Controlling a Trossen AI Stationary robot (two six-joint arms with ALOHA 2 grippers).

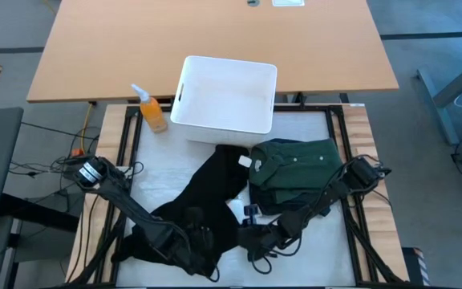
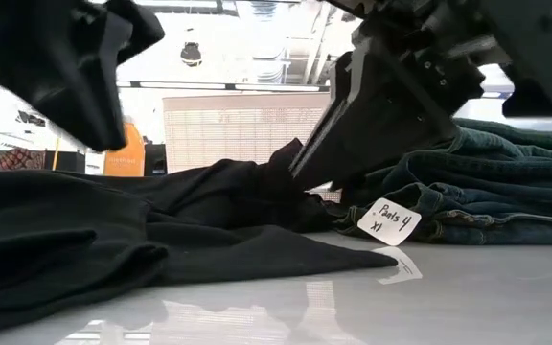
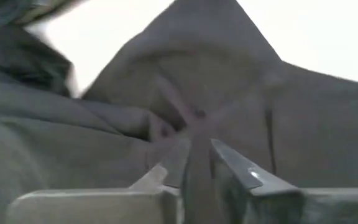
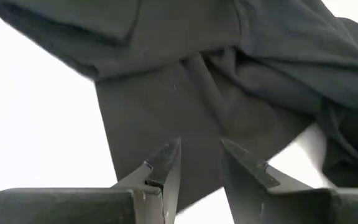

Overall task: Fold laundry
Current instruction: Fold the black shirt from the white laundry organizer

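A black garment lies crumpled on the white table top, left of centre, and also fills the left of the low view. A folded dark green garment with a paper tag rests flat to its right. My left gripper is above the black cloth near the table's near edge, and its fingers are just opening and hold no cloth. My right gripper stands open low over the black garment's near right edge. My left gripper has nothing between its two fingers, coming from above and slanting. Creases lie in the cloth below it. The garment lies slack on the table. Whether my right gripper touches the cloth below it, I cannot tell.
A white plastic bin stands at the table's far edge, with an orange spray bottle to its left. Bare white table top shows to the near right. A wooden desk lies beyond the table.
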